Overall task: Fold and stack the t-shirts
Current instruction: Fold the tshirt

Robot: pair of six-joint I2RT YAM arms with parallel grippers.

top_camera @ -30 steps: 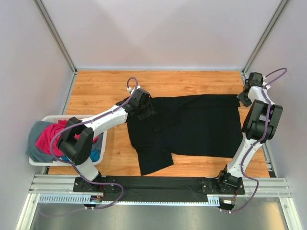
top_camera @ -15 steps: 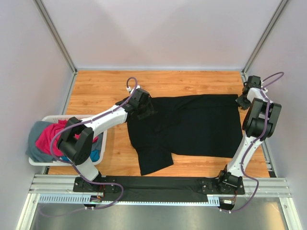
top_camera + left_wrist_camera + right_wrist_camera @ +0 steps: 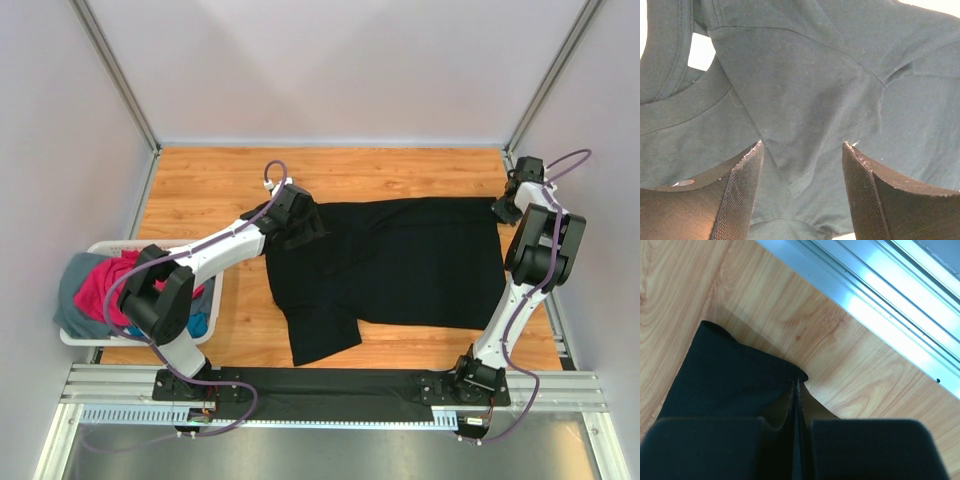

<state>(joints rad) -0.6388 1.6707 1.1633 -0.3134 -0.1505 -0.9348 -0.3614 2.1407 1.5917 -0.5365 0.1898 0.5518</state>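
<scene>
The left gripper [image 3: 301, 229] is held with its jaws wide apart and nothing is gripped between them. In the left wrist view, the left gripper [image 3: 802, 147] is seen low over the black shirt [image 3: 805, 90]. A folded flap of cloth lies under the gap between the two mesh-faced fingers [image 3: 746, 172]. The collar [image 3: 675, 115] is seen just to the left of the flap, and pale patches show where it gapes.

The right gripper [image 3: 504, 208] is closed. In the right wrist view, the right gripper [image 3: 797, 390] has its fingers pressed together, and a corner of the black shirt [image 3: 725, 370] is pinched at their tips. Around that corner the cloth is lifted slightly off the wood. Beyond it a metal rail [image 3: 880, 285] is seen along the table's edge.

From above, the black shirt [image 3: 410, 260] is seen spread over the middle and right of the table [image 3: 210, 190]. Its collar end is under the left gripper and its far right corner is at the right gripper. One sleeve [image 3: 320, 335] is splayed toward the near edge. The cloth is creased near the left gripper and lies flatter toward the right.

A white basket [image 3: 90, 338] is set at the table's left side, well apart from the black shirt. A pink shirt [image 3: 105, 285] is heaped in it, a grey shirt [image 3: 72, 285] is draped over its left rim, and a blue shirt [image 3: 198, 325] shows at its near right corner.
</scene>
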